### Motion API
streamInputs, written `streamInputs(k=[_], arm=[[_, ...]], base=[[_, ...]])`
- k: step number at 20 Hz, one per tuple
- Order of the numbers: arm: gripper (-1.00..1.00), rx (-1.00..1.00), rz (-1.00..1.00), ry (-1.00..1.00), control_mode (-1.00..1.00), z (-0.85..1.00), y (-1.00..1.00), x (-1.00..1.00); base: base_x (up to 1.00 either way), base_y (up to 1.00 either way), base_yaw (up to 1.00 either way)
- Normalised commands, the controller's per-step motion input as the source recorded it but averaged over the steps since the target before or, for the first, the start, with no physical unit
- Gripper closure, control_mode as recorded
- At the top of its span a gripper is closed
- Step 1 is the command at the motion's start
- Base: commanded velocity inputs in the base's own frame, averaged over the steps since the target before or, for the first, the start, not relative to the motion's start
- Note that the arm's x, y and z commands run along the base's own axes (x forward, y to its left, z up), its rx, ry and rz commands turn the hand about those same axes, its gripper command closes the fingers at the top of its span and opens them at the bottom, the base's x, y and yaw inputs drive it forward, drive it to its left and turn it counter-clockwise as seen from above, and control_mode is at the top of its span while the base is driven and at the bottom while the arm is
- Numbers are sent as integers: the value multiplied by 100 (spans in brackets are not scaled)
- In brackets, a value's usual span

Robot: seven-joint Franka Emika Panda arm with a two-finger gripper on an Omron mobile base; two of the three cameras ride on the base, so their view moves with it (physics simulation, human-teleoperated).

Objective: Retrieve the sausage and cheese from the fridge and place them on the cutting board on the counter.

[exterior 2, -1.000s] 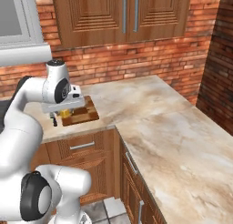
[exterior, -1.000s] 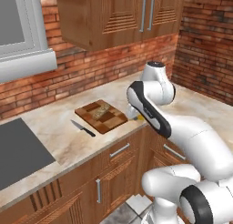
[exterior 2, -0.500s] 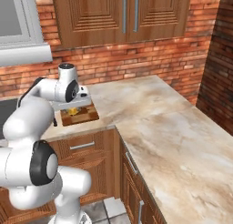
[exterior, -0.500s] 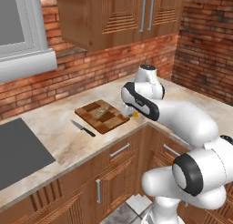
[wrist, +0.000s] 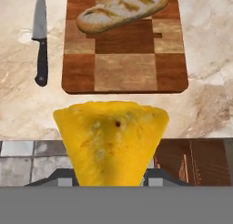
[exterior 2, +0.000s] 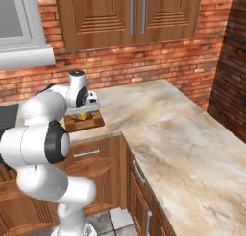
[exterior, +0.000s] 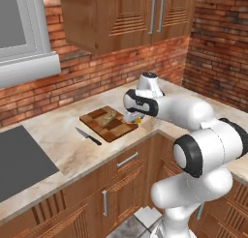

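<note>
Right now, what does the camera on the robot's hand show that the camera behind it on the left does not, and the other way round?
The hand view shows the yellow-orange cheese wedge large and close, gripped at the bottom of the picture, with tile floor and brown cabinet fronts below the counter edge.

The left base view shows the white arm itself, the brick wall, the wooden wall cabinets and the dark grey cooktop.

Both show the reddish-brown wooden cutting board carrying a tan bread loaf, the black-handled knife beside it, and the beige marbled counter.
</note>
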Motion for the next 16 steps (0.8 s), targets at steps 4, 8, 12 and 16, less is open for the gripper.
streamInputs(k=[4, 8, 12, 16], arm=[[100, 0, 0, 0, -100, -34, 17, 52], [100, 0, 0, 0, -100, -31, 8, 53], [100, 2, 0, 0, -100, -29, 1, 57], [100, 3, 0, 0, -100, -25, 1, 63]], base=[[0, 0, 0], [0, 0, 0], [0, 0, 0], [0, 0, 0]])
